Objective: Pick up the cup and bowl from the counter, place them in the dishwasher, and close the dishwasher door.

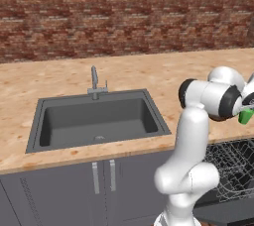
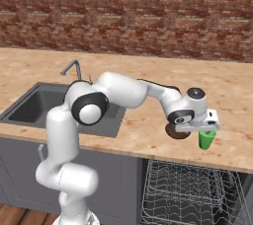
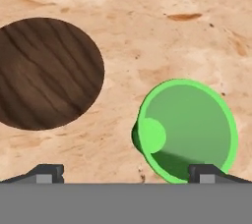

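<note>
Gripper [image 3: 126, 171] jaws spread wide, holding nothing, poised directly above the green cup [image 3: 186, 129]. Cup stands upright on the counter [image 2: 148, 76], near its front edge, above the dishwasher [image 2: 190, 192] rack. Brown bowl [image 3: 47, 73] sits just beside the cup, not touching.

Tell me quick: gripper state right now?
Gripper: open, holding nothing, above the cup.

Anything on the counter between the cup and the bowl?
No. In the hand view, just bare counter separates the cup from the bowl; they sit apart.
</note>
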